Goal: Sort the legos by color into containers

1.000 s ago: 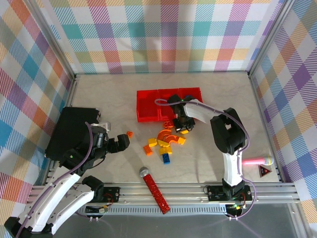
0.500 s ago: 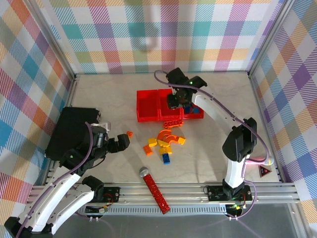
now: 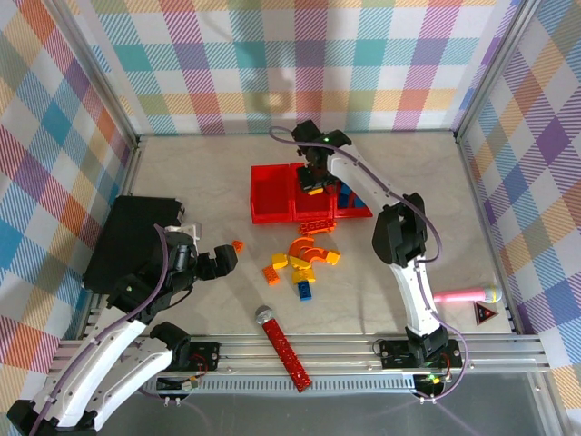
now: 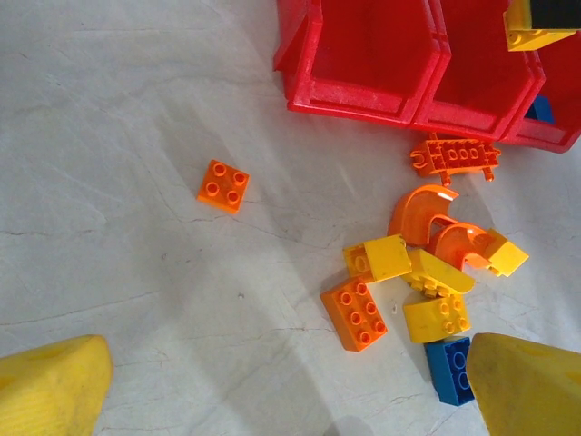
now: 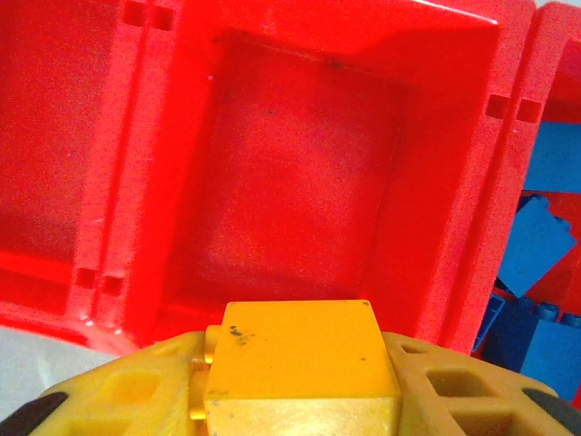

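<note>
Bricks point(image 3: 304, 262) lie loose in the middle of the bench point(image 3: 191, 182), just before the red bins point(image 3: 270, 198). Right jaws clench a yellow brick point(image 5: 300, 363) above the middle bin point(image 5: 300, 163); blue bricks point(image 5: 545, 245) sit in the right one. Left jaws gape empty near the left edge.

the containers point(image 3: 270, 195) are opaque red, and the one at the right edge of the right wrist view holds blue bricks point(image 5: 545, 254). the loose legos point(image 3: 304, 259) mid-frame are orange, yellow and blue. a yellow brick point(image 5: 300, 354) sits in the yellow right tool point(image 5: 300, 395). the tabletop point(image 3: 200, 182) is pale veined grey, the walls point(image 3: 272, 64) pastel plaid, and the case point(image 3: 132, 241) at lower left black.
</note>
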